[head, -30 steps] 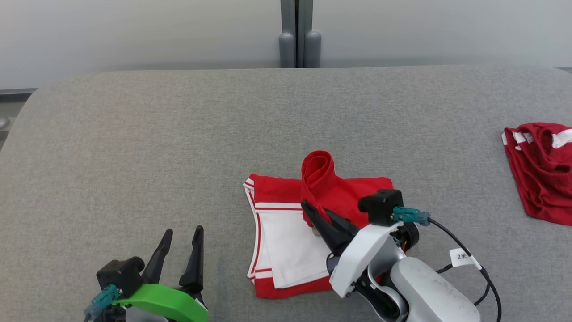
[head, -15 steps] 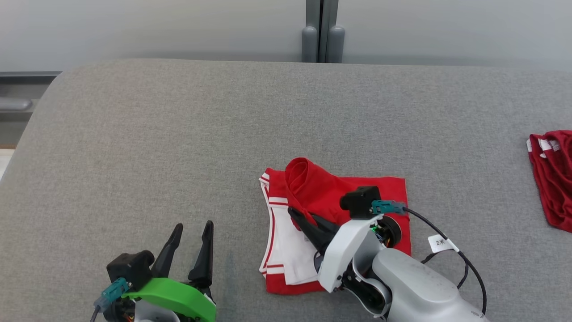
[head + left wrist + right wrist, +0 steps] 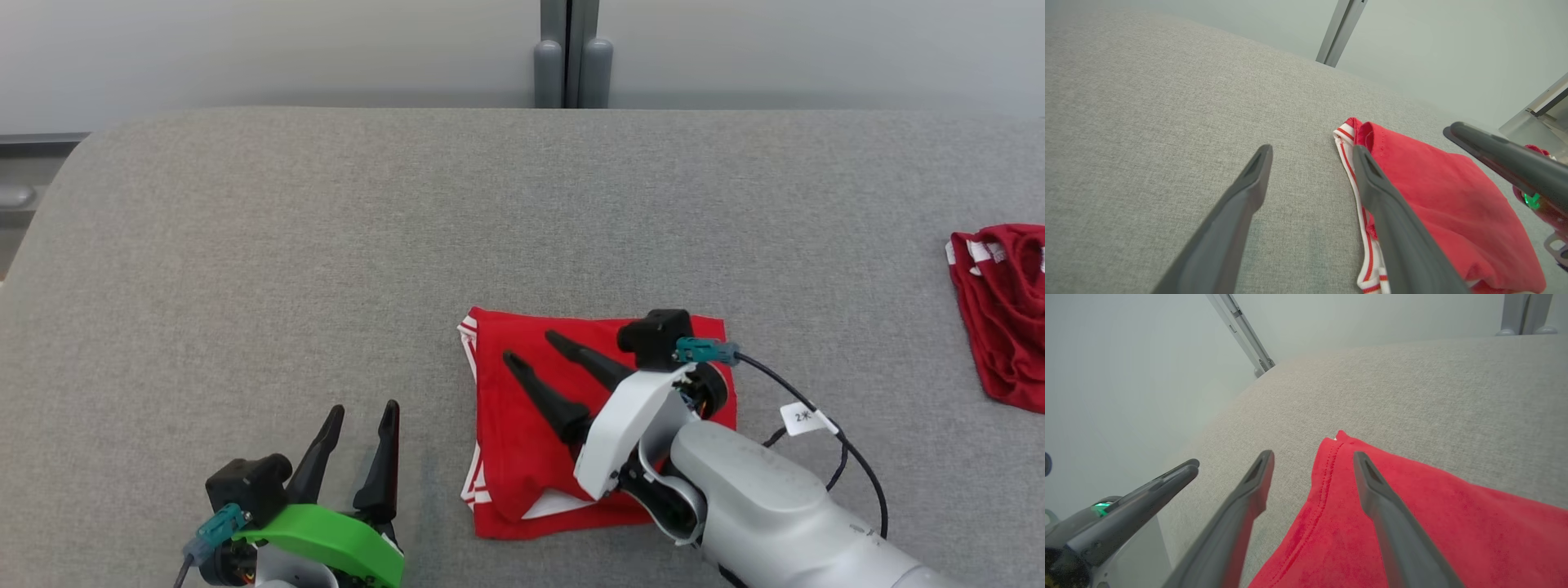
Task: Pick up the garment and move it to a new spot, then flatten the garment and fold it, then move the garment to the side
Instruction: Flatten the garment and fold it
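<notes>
The garment (image 3: 506, 465) is red with white striped trim and lies folded flat on the grey padded table (image 3: 286, 245), a little right of centre. My right gripper (image 3: 529, 346) hovers over its left half, open, with nothing between the fingers. My left gripper (image 3: 364, 407) stands open over bare table just left of the garment. In the left wrist view the open left gripper (image 3: 1311, 149) points past the trimmed edge of the garment (image 3: 1433, 192). In the right wrist view the open right gripper (image 3: 1313, 454) straddles the hemmed corner of the garment (image 3: 1433, 514).
A second red garment (image 3: 1000, 302) lies crumpled at the table's right edge. Grey posts (image 3: 569, 65) stand behind the far edge. A black cable (image 3: 841, 441) with a white tag loops from my right wrist. The table's left end is rounded.
My right gripper has opened and let go of the raised red flap. The flap now lies flat over the white panel. The head camera has shifted slightly.
</notes>
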